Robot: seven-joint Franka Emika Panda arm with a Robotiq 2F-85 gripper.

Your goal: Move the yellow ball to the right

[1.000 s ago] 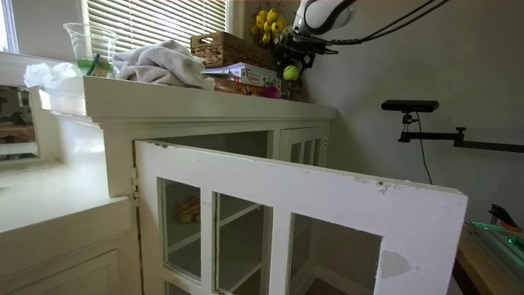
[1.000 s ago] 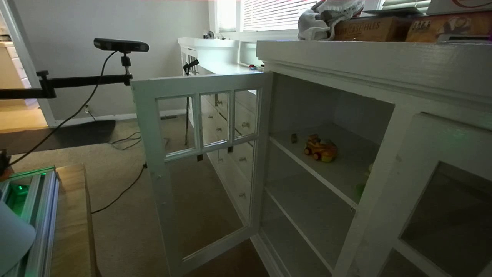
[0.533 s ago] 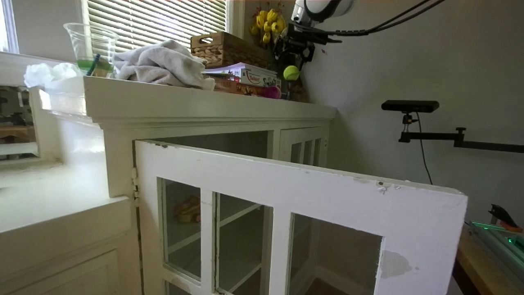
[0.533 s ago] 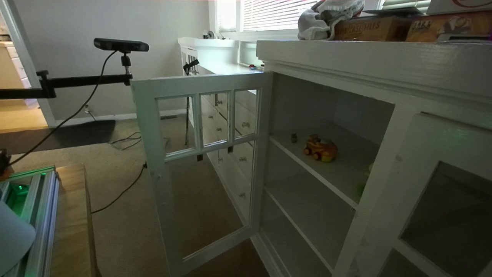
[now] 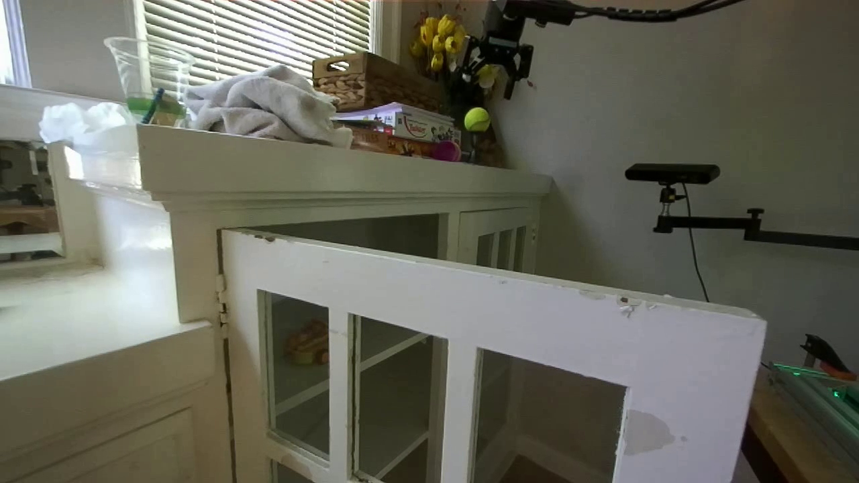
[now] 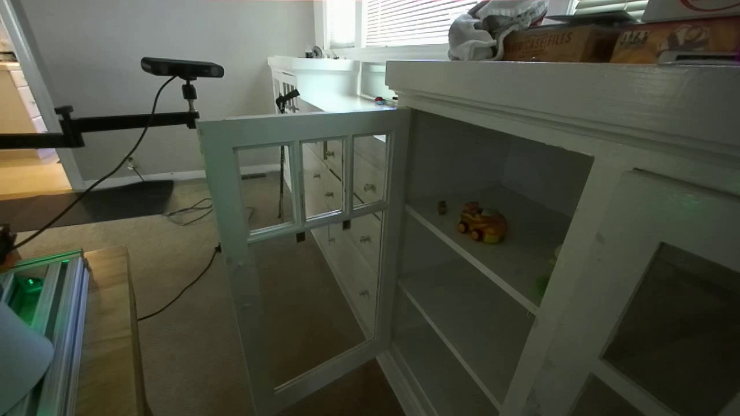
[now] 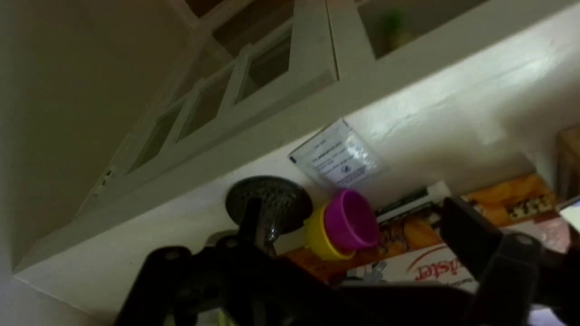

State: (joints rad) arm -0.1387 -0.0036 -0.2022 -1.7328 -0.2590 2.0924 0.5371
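Note:
The yellow ball (image 5: 477, 119) is a small yellow-green ball on top of a thin stand (image 5: 473, 144) at the far end of the cabinet top in an exterior view. My gripper (image 5: 488, 79) is open and empty, above the ball and apart from it. In the wrist view the open fingers (image 7: 352, 210) are wide apart with nothing held between them. The stand's round dark base (image 7: 267, 199) shows by one finger. The ball is mostly or fully hidden there; a yellow-green sliver at the bottom edge is too small to identify.
A pink cup (image 7: 351, 219) nested with a yellow cup (image 7: 324, 235), a foil packet (image 7: 337, 156) and game boxes (image 5: 419, 124) lie by the stand. Yellow flowers (image 5: 439, 37) and a basket (image 5: 376, 80) stand behind. A cabinet door (image 5: 483, 282) hangs open in both exterior views.
My gripper was low around or beside the ball; it has risen up and slightly right, and its fingers are clear of it. The ball stays on the stand.

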